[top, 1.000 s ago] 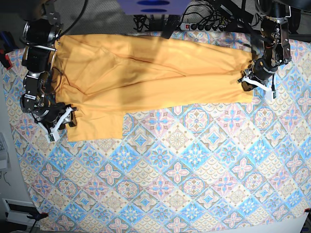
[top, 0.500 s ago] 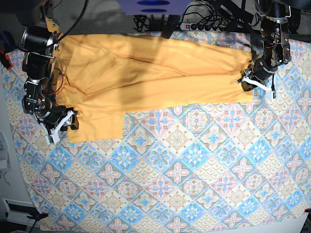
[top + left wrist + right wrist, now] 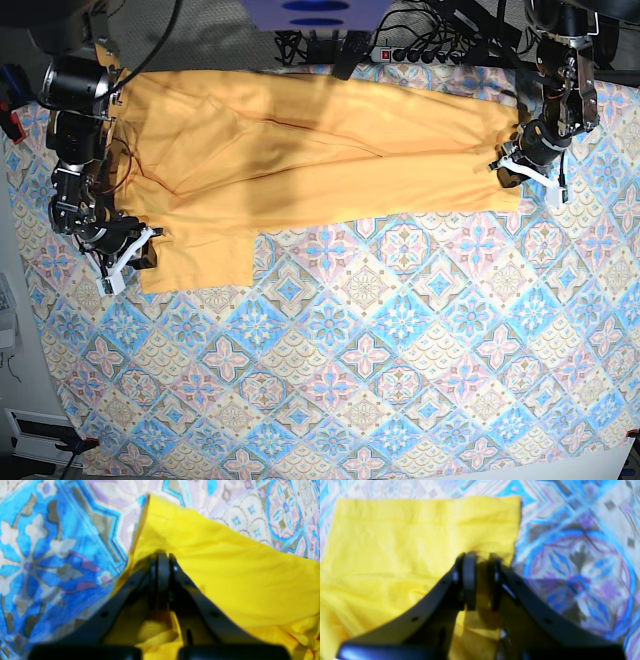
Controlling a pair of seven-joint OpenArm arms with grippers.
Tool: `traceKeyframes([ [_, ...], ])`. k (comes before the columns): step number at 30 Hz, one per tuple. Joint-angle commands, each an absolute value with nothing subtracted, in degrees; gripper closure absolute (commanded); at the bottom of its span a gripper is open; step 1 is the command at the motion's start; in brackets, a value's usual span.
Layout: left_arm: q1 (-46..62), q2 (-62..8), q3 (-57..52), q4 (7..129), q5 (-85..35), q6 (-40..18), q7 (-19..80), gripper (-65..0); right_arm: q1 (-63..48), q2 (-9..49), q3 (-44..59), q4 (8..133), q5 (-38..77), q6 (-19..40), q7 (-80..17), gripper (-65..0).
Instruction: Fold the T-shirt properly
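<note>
Patterned tablecloth [image 3: 400, 330] in blue, pink and cream tiles covers pretty much the whole base view, with a power strip [image 3: 425, 52] and a tangle of black cables along the top edge. The T-shirt [image 3: 300, 160] is spread sideways across the upper part of the frame, stretching from the upper left almost to the upper right, wrinkled in the middle, with a squarish flap hanging down at its lower left corner.

Right gripper [image 3: 128, 252] sits at the left side of the base view, right at that lower-left flap. In its wrist cam the right gripper [image 3: 480, 580] has its fingers a little apart with a bit of yellow fabric between them, near the corner of the cloth, so it looks like it's pinching the T-shirt [image 3: 407, 542] edge. Pretty blurry though.

Left gripper [image 3: 525, 172] is over at the right side of the base view, on the far end of the shirt. Its wrist cam shows the left gripper [image 3: 161, 572] with fingers pressed together, and the T-shirt [image 3: 237, 580] bunching up around the tips, lifted off the tablecloth [image 3: 50, 555] at that corner. Looks clamped on the fabric edge.
</note>
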State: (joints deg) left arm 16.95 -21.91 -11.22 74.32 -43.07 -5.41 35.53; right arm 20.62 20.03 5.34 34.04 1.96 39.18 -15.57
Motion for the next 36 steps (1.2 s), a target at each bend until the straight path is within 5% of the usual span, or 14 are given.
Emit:
traceKeyframes([
  [1, 18.59, -22.55, -11.30, 73.19, -36.88, 0.13, 41.10, -1.6, 21.32, 20.35, 3.74, 34.51, 1.71, 40.00, -16.84, -6.9],
  [20, 18.51, -22.55, -11.30, 73.19, -36.88, 0.13, 41.10, -1.6, 15.08, 20.35, 2.33, 53.41, 2.07, 40.00, -23.34, -3.3],
  [29, 18.51, -22.55, -11.21, 73.19, -36.88, 0.13, 41.10, -1.6, 15.52, 20.26, 15.08, 51.65, 1.80, 40.00, -22.64, -3.8],
  [36, 18.51, -21.85, -11.21, 73.19, -36.79, 0.13, 41.10, -1.6, 17.01, 20.35, 16.40, 47.16, 1.71, 35.47, -22.46, -26.9],
])
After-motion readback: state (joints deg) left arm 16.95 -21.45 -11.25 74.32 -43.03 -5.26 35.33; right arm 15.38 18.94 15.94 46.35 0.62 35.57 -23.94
